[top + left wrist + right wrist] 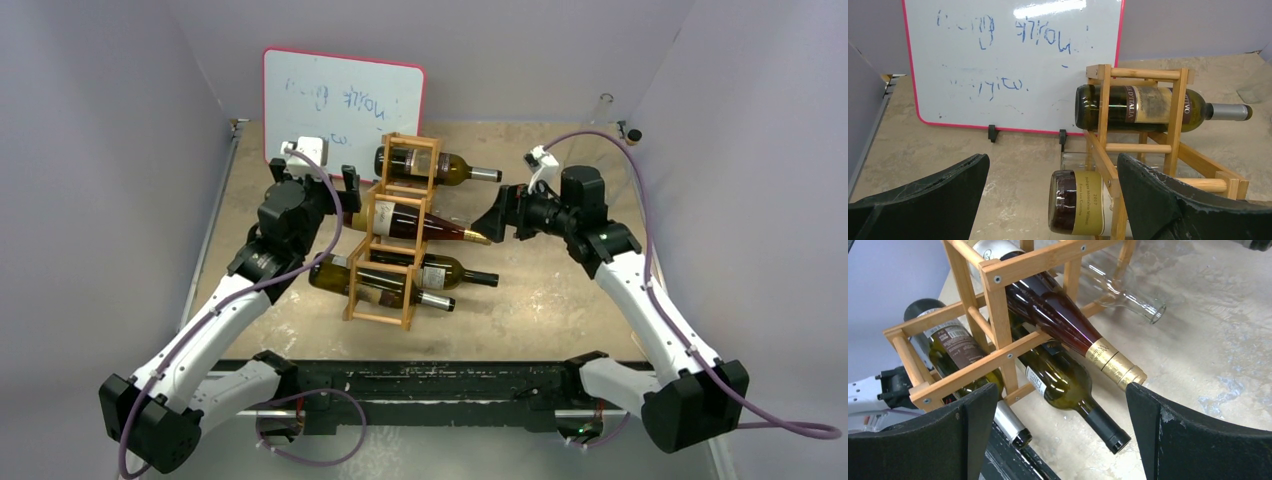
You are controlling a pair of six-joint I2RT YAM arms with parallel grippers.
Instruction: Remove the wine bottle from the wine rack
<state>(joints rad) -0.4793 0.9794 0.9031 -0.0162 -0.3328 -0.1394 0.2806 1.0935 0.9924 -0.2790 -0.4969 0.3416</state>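
Note:
The tan wooden wine rack (392,250) stands mid-table holding several bottles lying on their sides. A red wine bottle (415,221) with a gold foil neck lies in its middle level. My left gripper (348,192) is open at the rack's left side; in the left wrist view (1053,167) that bottle's base (1083,202) sits between the fingers, untouched. My right gripper (495,216) is open at the rack's right side. In the right wrist view (1062,387) the gold foil tip (1120,366) is just at the right finger (1188,435).
A green bottle (445,166) lies in the rack's top level and two more (455,272) (385,286) lie low. A clear empty bottle (1120,287) lies in the rack below the top bottle. A red-edged whiteboard (342,105) stands at the back. Grey walls enclose the table.

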